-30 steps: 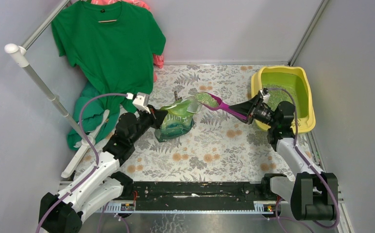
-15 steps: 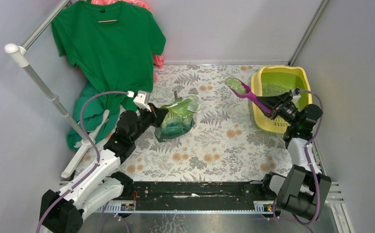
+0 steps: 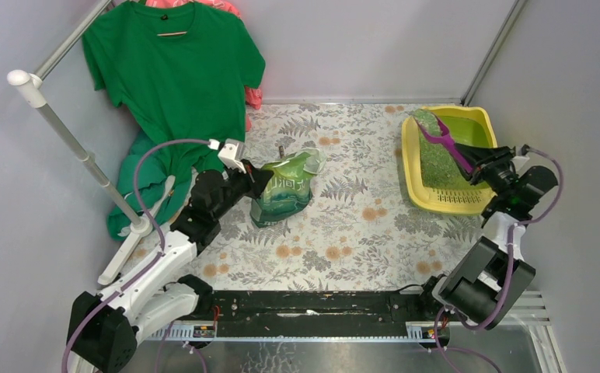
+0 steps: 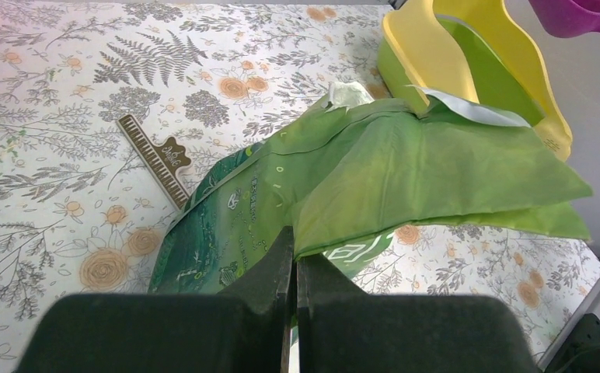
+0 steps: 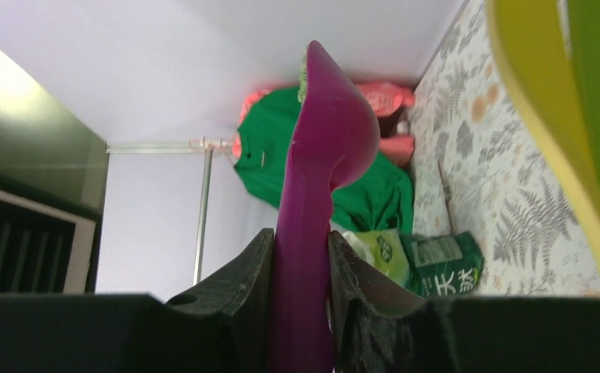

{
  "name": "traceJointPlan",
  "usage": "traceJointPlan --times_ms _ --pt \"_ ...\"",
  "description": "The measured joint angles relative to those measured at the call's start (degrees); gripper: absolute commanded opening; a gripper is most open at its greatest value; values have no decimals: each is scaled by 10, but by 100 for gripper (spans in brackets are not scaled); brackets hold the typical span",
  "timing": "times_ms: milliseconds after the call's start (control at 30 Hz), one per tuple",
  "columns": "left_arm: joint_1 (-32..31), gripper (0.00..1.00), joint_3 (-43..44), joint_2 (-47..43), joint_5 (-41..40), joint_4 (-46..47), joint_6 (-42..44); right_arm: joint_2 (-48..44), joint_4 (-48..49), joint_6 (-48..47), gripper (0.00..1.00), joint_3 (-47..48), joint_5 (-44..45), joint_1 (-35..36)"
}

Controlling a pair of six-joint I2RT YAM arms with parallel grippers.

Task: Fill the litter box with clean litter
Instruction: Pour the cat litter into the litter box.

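The yellow litter box [image 3: 444, 203] stands at the back right with a layer of clean litter [image 3: 437, 167] inside. My right gripper [image 3: 479, 162] is over its right side, shut on the handle of a purple scoop [image 3: 446, 144]. The scoop's head, loaded with green granules [image 3: 423, 120], is above the box's back left part. In the right wrist view the scoop [image 5: 332, 132] rises between my right gripper's [image 5: 301, 241] jaws, beside the box's rim [image 5: 545, 101]. My left gripper [image 4: 295, 241] is shut on the top edge of the green bag [image 4: 406, 171], which stands at mid-table [image 3: 281, 190].
A green T-shirt [image 3: 172, 70] hangs at the back left from a rail beside a white pole [image 3: 71, 140]. A small brown comb-like piece [image 4: 157, 155] lies on the flowered cloth behind the bag. Grey walls close in on both sides.
My right arm has swung the loaded scoop from the bag's mouth rightward and back, to above the litter box. The left arm and the bag have stayed put.
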Motion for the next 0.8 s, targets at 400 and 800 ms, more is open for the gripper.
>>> traceJointPlan --times_ms 400,800 --pt "10 2 0 23 37 33 -16 -20 -504 -382 0 218 161 -52" --pt "12 2 0 28 51 39 -26 -17 -766 -573 0 338 395 3"
